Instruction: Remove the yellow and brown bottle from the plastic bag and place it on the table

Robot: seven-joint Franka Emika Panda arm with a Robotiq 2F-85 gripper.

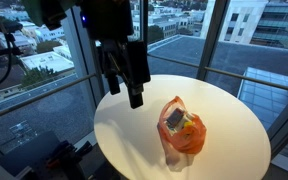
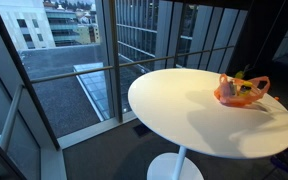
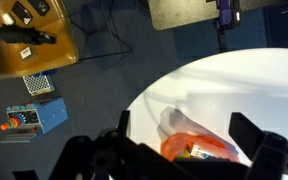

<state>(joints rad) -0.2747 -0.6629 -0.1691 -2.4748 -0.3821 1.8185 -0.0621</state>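
Fingers (image 1: 124, 92) spread open, gripping nothing, hanging above the round white tabletop (image 1: 229, 120) just left of the orange plastic bag (image 1: 182, 132). Yellow and brown bottle (image 1: 190, 128) sits inside the bag, toward the tabletop's right side. Wrist view: bag (image 3: 199, 148) lies below, between the fingers.

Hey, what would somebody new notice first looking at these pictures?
The bright orange plastic bag stands out first, sitting on the round white table with something yellow showing inside. Next come the dark gripper, hanging open above the table beside the bag, and the tall windows with city buildings behind.
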